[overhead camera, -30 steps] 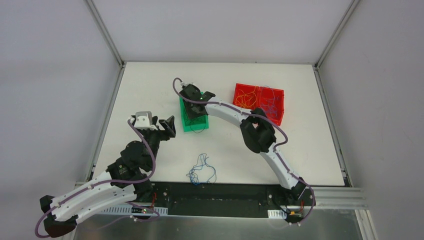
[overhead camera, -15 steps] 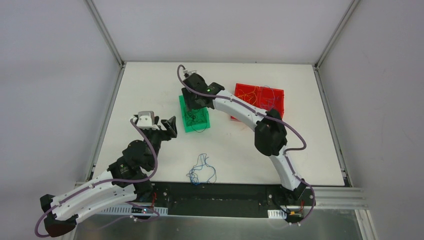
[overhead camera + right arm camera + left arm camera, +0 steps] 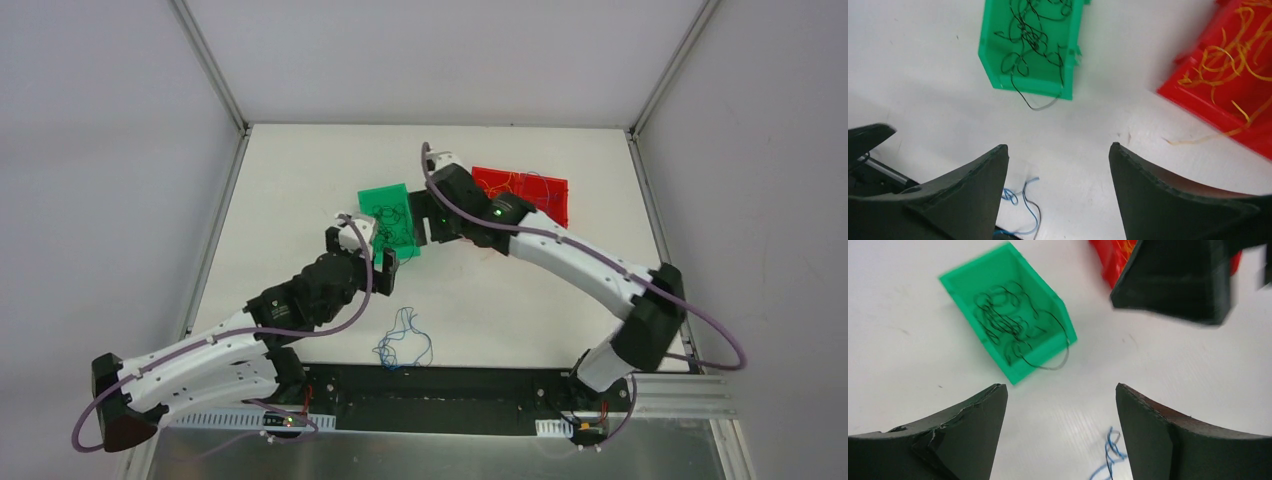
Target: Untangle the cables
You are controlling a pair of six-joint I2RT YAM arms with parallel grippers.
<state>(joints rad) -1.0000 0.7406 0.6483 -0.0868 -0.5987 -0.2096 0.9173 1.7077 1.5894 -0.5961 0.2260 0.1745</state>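
Observation:
Blue and black cables (image 3: pixel 403 340) lie as a loose tangle near the table's front edge; they also show in the left wrist view (image 3: pixel 1108 455) and the right wrist view (image 3: pixel 1020 205). A green bin (image 3: pixel 372 200) holds black curly wires (image 3: pixel 1008 327), and one strand hangs over its near edge. A red bin (image 3: pixel 558 205) holds orange-yellow wires (image 3: pixel 1228 60). My left gripper (image 3: pixel 360 248) is open and empty, just in front of the green bin. My right gripper (image 3: pixel 425 232) is open and empty, over the table between the two bins.
One orange strand (image 3: pixel 1198 139) lies on the table outside the red bin. The right gripper's dark body (image 3: pixel 1178 280) hangs close above and right of the left gripper. Metal rails edge the white table (image 3: pixel 290 180).
My right gripper has left the green bin and swung right, towards the red bin. My left arm has reached forward and right to the green bin's near side. The green bin has turned slightly.

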